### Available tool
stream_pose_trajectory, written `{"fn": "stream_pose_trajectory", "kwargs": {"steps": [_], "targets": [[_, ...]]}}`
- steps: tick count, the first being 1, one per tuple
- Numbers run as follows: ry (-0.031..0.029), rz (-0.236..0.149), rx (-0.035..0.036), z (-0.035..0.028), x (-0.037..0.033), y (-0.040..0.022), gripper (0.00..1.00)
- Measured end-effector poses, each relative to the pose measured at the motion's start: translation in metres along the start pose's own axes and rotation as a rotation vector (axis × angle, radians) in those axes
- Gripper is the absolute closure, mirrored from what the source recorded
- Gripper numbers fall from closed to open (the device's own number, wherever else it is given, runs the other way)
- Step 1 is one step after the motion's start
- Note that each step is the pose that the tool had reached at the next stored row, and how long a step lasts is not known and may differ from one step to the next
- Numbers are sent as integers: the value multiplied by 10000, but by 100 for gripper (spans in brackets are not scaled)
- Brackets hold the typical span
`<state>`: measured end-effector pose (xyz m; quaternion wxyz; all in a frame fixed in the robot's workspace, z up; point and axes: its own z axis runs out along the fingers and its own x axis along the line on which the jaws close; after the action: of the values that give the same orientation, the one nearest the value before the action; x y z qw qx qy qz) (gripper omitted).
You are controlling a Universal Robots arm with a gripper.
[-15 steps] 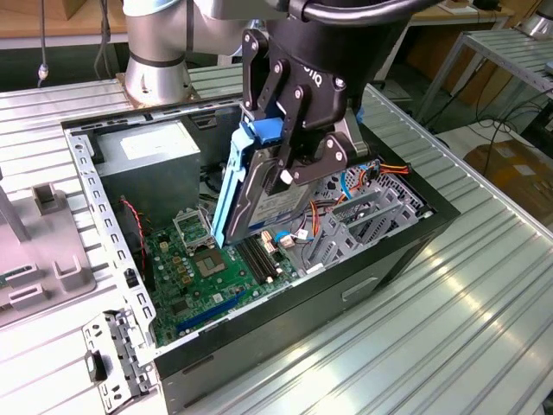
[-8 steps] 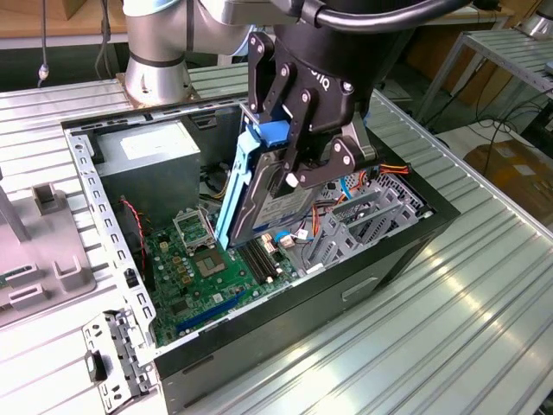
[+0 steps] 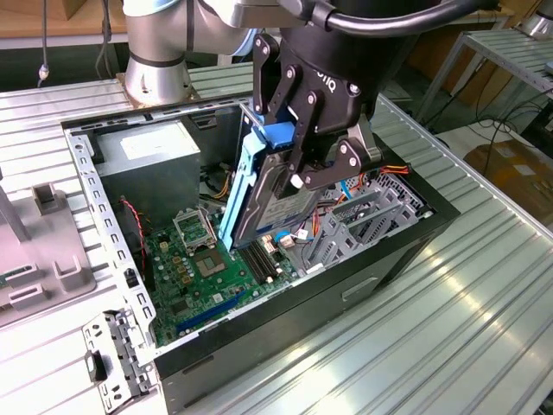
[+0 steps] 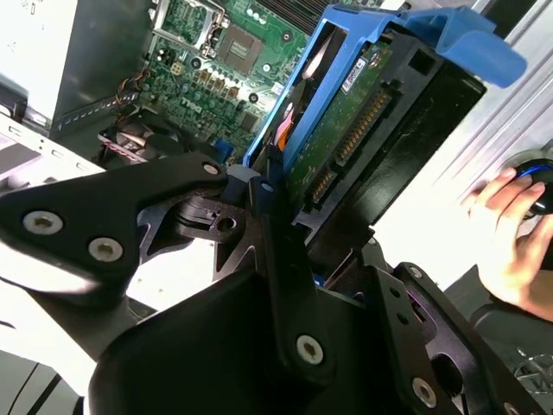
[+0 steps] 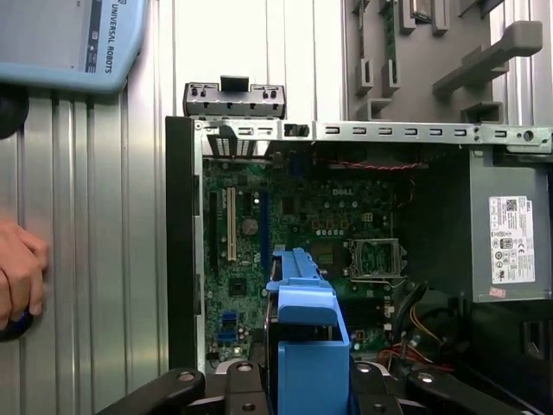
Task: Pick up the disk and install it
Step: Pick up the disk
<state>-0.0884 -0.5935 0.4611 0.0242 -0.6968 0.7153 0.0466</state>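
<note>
The tool (image 3: 295, 173) is closed on the disk (image 3: 270, 203), its fingers clamped across the flat faces near the upper end. The disk hangs on edge and tilted inside the open top of the computer case (image 3: 285, 320). The blue rail runs down one long side, and the second wrist view shows the drive's green circuit face and connector turned outward.

The grip sits high on a long body, so a nudge at the lower end could swing the disk between the fingers or make it slip. The lower end hangs over the motherboard (image 3: 203, 264), near the memory slots. If it comes down at this tilt, a corner could dig into the board; I cannot tell how much clearance is left.

Just beside the disk, toward the exterior view's right, are the grey drive bay (image 3: 354, 225) and loose cables (image 3: 393, 169). A rail that meets the bay's edge askew could jam, and the cables could snag or get pinched under the drive. The power supply (image 3: 151, 164) stands well apart, toward the exterior view's left.

A person's hand (image 5: 19, 277) rests on the ribbed surface (image 3: 449, 328) beside the case and risks being struck if the arm swings wide.
</note>
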Motion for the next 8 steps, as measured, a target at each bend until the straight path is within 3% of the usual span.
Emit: {"fn": "stream_pose_trajectory", "kwargs": {"steps": [8], "targets": [[2,-1,-1,0,4,-41,64]]}}
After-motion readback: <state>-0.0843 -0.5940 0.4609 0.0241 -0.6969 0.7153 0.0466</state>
